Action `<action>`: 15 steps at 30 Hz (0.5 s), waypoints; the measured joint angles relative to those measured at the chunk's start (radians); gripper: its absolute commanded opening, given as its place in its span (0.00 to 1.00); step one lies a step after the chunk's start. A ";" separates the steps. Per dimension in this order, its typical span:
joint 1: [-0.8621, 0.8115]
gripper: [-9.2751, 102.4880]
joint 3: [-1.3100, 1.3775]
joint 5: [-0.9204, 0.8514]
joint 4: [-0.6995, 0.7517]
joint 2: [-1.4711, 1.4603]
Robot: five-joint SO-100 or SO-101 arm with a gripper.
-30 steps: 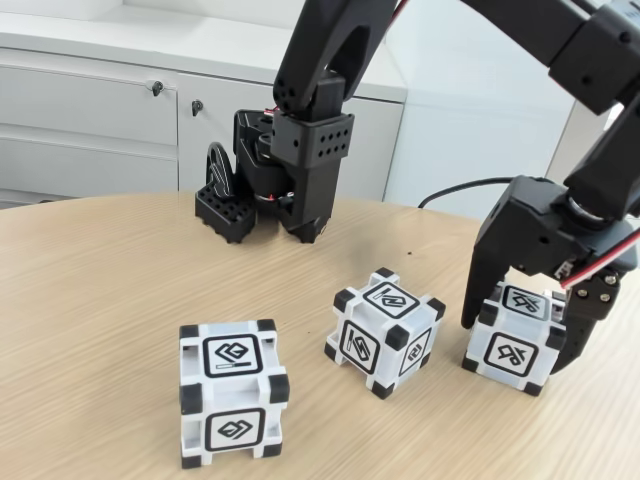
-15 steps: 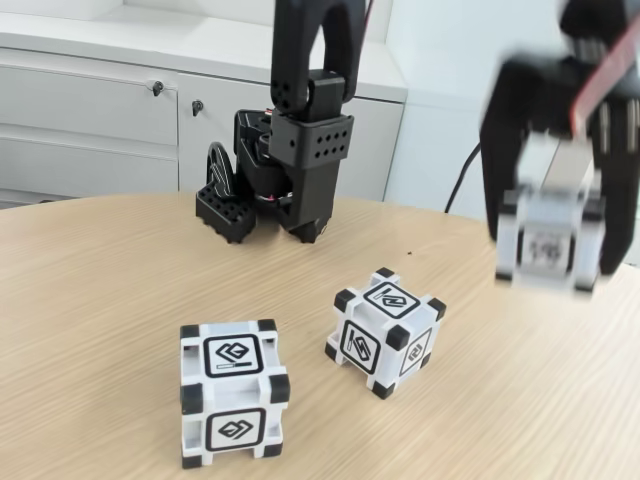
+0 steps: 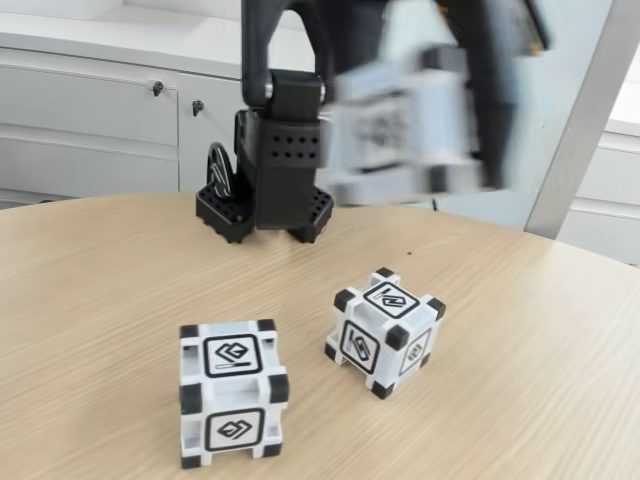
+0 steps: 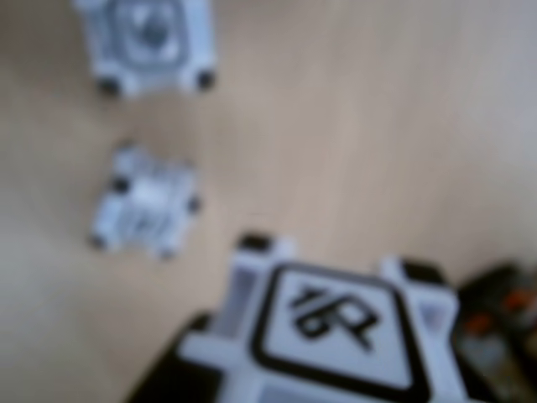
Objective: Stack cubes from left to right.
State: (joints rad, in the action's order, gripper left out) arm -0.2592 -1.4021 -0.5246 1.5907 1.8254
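Two white cubes with black corners rest on the wooden table: one at the front left (image 3: 233,390), one near the middle (image 3: 385,331), turned at an angle. High above them, motion-blurred, hangs the third cube (image 3: 400,130), with my gripper (image 3: 410,125) shut on it. In the wrist view that held cube (image 4: 323,336) sits close at the bottom, its glyph facing the camera. Far below it lie the two resting cubes, one at the top left (image 4: 151,38) and one beneath it (image 4: 144,200).
The arm's black base (image 3: 265,195) stands at the back of the table (image 3: 100,290). Behind it is a white cabinet (image 3: 90,110) with locks. The right side of the table is bare wood.
My gripper closed on the right-hand cube, lifted it off the table and has swung it up and to the left, over the middle. The other two cubes have stayed put.
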 measured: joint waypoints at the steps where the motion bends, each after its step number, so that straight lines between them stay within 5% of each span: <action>1: -0.038 0.21 0.000 -0.017 -0.002 -0.003; 15: -0.362 0.21 0.000 -0.207 -0.002 -0.249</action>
State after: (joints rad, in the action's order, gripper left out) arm -0.6213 -1.4021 -0.7317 1.5892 1.5769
